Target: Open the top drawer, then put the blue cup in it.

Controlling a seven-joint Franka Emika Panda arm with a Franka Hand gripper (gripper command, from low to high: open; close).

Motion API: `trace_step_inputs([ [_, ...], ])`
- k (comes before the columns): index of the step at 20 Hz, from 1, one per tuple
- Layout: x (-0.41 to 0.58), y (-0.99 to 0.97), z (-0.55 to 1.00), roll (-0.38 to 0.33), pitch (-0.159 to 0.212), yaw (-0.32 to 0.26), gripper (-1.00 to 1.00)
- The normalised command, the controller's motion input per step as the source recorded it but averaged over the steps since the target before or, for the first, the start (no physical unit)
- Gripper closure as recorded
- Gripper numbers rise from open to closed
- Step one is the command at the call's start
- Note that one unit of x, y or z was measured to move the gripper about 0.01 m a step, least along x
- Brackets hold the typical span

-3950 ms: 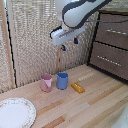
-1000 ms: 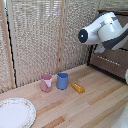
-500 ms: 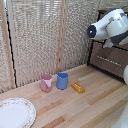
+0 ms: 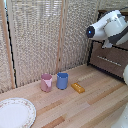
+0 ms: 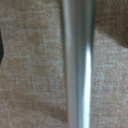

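The blue cup (image 4: 62,80) stands upright on the wooden table, touching nothing, between a pink cup (image 4: 46,82) and a yellow block (image 4: 78,88). My arm (image 4: 107,27) is high at the exterior view's right, against the dark-brown cabinet, and covers the top drawer and my gripper there. The wrist view is filled by the top drawer's brown front (image 5: 30,75), with its silver bar handle (image 5: 75,65) very close and blurred. A dark sliver (image 5: 1,47) at the picture's edge may be a finger. Whether the jaws are around the handle does not show.
Below my arm the lower drawer (image 4: 107,61) is shut. A white patterned plate (image 4: 15,112) lies at the table's near corner on the exterior view's left. A slatted blind forms the wall behind the cups.
Over four seconds my arm has swung from above the cups to the cabinet at the exterior view's right. In the last half second it has barely moved. The cups and block are unmoved.
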Motion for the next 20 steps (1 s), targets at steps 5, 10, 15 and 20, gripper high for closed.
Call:
trace_step_inputs([
  [5,-0.104,-0.16,-0.08,0.027,0.038,0.061,1.0],
  [10,0.041,0.02,0.0,-0.003,0.005,0.009,1.0],
  [15,0.221,0.53,0.0,-0.014,0.012,0.022,1.0],
  [20,0.161,0.94,0.03,0.025,0.028,0.026,1.0],
])
